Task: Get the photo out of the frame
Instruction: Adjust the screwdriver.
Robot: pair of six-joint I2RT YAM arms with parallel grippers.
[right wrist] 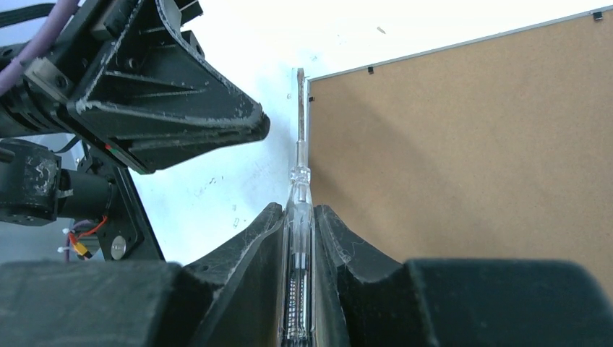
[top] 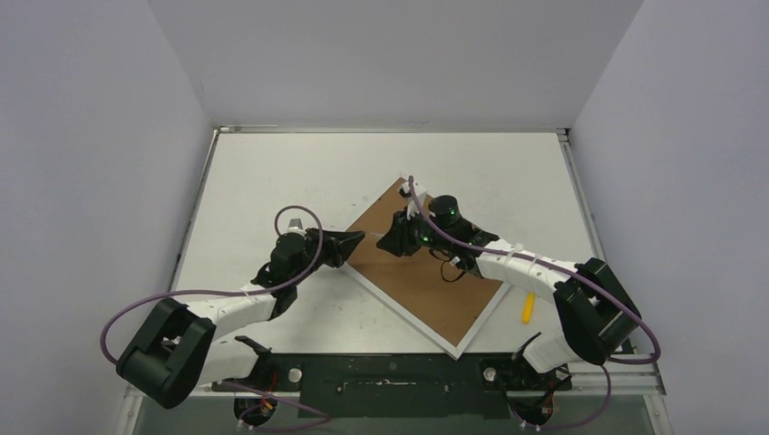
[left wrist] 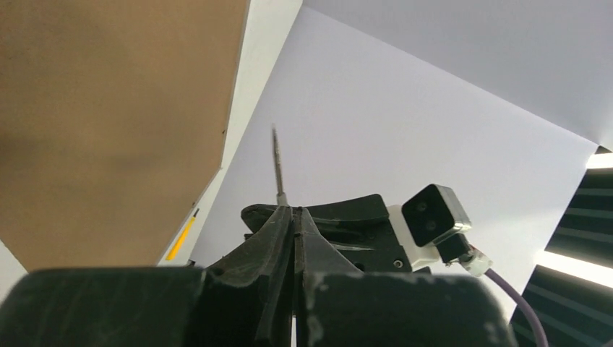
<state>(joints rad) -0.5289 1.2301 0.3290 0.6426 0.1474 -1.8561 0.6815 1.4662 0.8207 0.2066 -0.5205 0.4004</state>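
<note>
Screwdriver [right wrist: 300,155], plain only in wrist views, gripped by right hand [right wrist: 300,211] at frame [right wrist: 470,159] left edge; left hand [left wrist: 293,217] closed, empty.

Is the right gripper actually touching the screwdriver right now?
Touching. The right wrist view shows the clear handle of the screwdriver clamped in the right gripper, pressed against it on both sides with no gap showing.

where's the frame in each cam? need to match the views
Top external: frame at centre of view, brown back up, turned like a diamond.
Left wrist: frame fills the upper left, brown back with white border.
Right wrist: frame fills the right half, one corner near top centre.
Shared landmark: the shut left claw, seen in all three views beside the frame's left side.
</note>
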